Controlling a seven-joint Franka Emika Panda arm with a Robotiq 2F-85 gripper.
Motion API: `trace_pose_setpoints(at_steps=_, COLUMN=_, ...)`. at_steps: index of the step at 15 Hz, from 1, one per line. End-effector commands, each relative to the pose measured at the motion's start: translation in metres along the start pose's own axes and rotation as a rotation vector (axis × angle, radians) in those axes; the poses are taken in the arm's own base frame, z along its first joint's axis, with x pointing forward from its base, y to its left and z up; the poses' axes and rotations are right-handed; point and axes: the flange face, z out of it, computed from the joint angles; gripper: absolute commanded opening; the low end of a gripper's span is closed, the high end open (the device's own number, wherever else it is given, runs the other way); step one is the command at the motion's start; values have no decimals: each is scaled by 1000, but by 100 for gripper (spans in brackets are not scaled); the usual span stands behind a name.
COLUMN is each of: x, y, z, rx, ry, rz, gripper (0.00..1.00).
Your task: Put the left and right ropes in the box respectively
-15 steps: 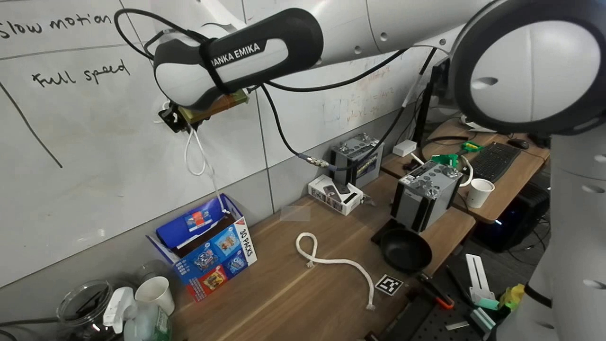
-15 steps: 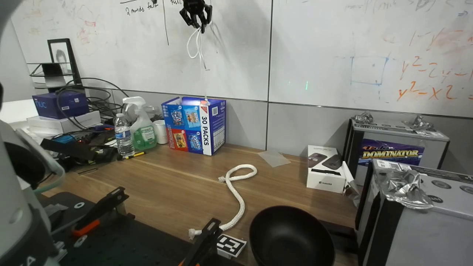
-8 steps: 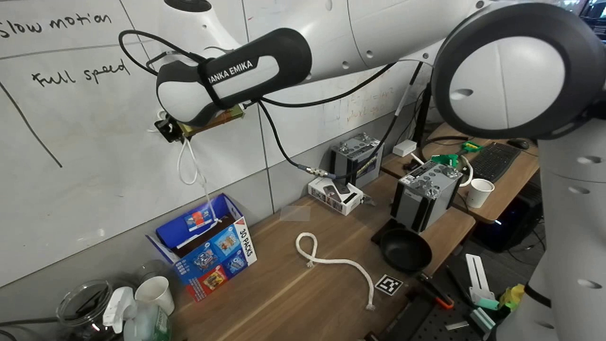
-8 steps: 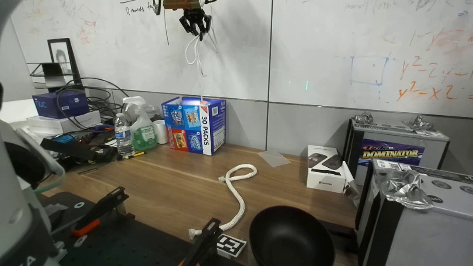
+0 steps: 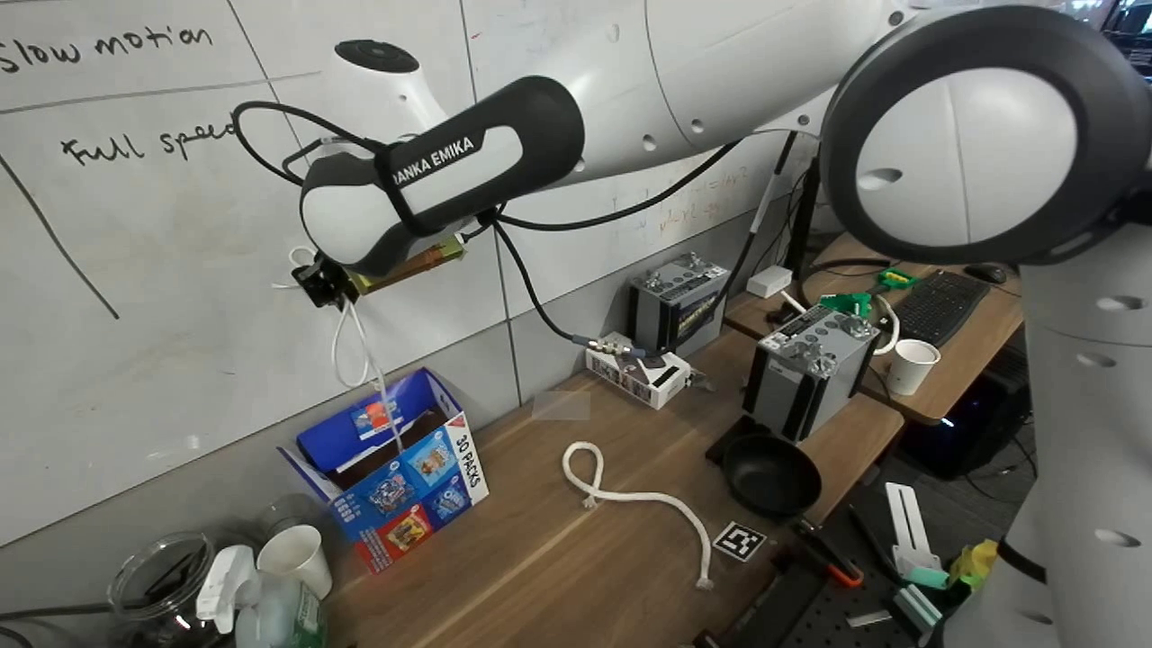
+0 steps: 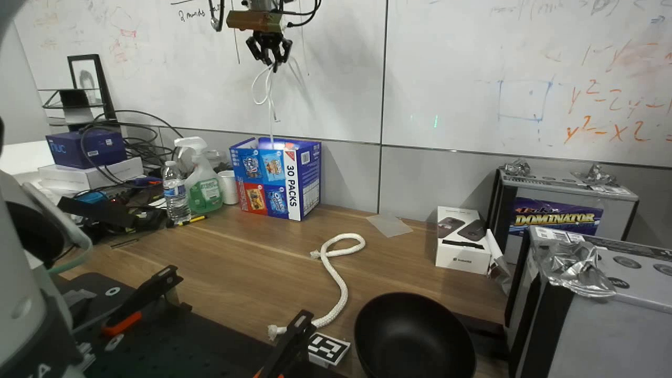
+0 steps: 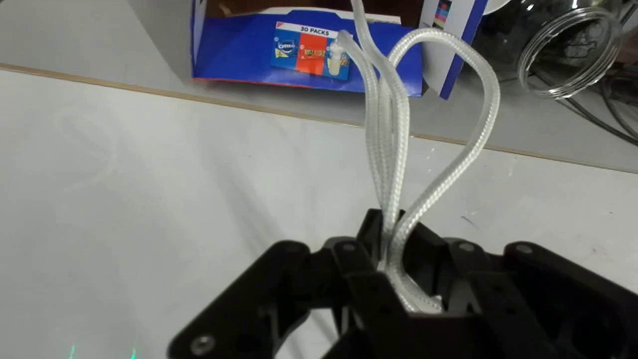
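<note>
While the pincer (image 6: 272,66) pinches a white rope (image 7: 400,124), I see the blue box (image 6: 265,181) at the pincer's six o'clock in an exterior view, the rope's tail dangling near the front rim

Beyond a wooden table (image 6: 226,262) ran a scribbled-on whiteboard (image 6: 446,63) with a green glint (image 6: 435,122), a grey panel (image 6: 409,178) beneath it, while in an exterior view another wooden desk (image 5: 972,342) stood at the far right above a dark floor (image 5: 981,495).
</note>
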Motion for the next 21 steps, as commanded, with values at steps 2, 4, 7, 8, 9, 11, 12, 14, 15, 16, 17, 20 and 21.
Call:
trace_pose_setpoints(at_steps=2, x=-9, y=0, z=1, rx=54, ry=13, rz=-26, gripper=12)
trace_pose_setpoints(at_steps=4, x=-11, y=1, z=3, rx=63, ry=8, rz=-32, gripper=12)
trace_pose_setpoints(at_steps=7, x=-12, y=1, z=6, rx=69, ry=1, rz=-39, gripper=13)
trace_pose_setpoints(at_steps=8, x=-13, y=1, z=8, rx=69, ry=-3, rz=-41, gripper=13)
trace_pose_setpoints(at_steps=9, x=-14, y=2, z=9, rx=69, ry=-7, rz=-44, gripper=12)
trace_pose_setpoints(at_steps=11, x=-14, y=3, z=9, rx=77, ry=-19, rz=-38, gripper=38)
trace_pose_setpoints(at_steps=12, x=-15, y=4, z=11, rx=77, ry=-22, rz=-37, gripper=40)
trace_pose_setpoints(at_steps=14, x=-16, y=6, z=10, rx=80, ry=-25, rz=-34, gripper=52)
trace_pose_setpoints(at_steps=15, x=-17, y=6, z=11, rx=80, ry=-25, rz=-34, gripper=62)
trace_pose_setpoints(at_steps=16, x=-16, y=8, z=10, rx=80, ry=-26, rz=-32, gripper=69)
trace_pose_setpoints(at_steps=17, x=-17, y=8, z=10, rx=79, ry=-27, rz=-31, gripper=77)
trace_pose_setpoints(at_steps=20, x=-20, y=10, z=10, rx=65, ry=-44, rz=-35, gripper=98)
trace_pose_setpoints(at_steps=21, x=-24, y=12, z=12, rx=41, ry=-89, rz=-40, gripper=100)
